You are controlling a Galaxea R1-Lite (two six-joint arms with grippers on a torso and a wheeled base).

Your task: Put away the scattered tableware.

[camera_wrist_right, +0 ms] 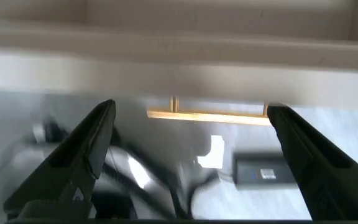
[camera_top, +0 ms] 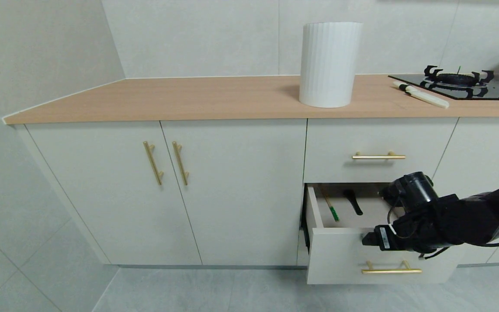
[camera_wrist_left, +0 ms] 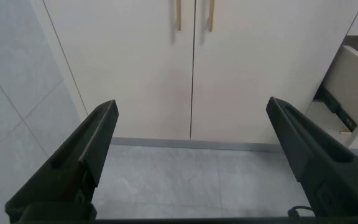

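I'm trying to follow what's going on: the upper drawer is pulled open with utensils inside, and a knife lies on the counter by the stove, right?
Not quite: it is the lower drawer that is pulled open with utensils inside; the upper drawer is shut. The knife does lie on the counter by the stove. The head view shows this.

— What do we see on the counter (camera_top: pixel 189 99)?
— A canister (camera_top: pixel 329 65), a knife (camera_top: pixel 422 95) to its right, then the hob (camera_top: pixel 461 89).
— And below?
— We find a spoon (camera_top: pixel 353 201) right of a thin stick (camera_top: pixel 331 206) in the open drawer (camera_top: pixel 340 260).
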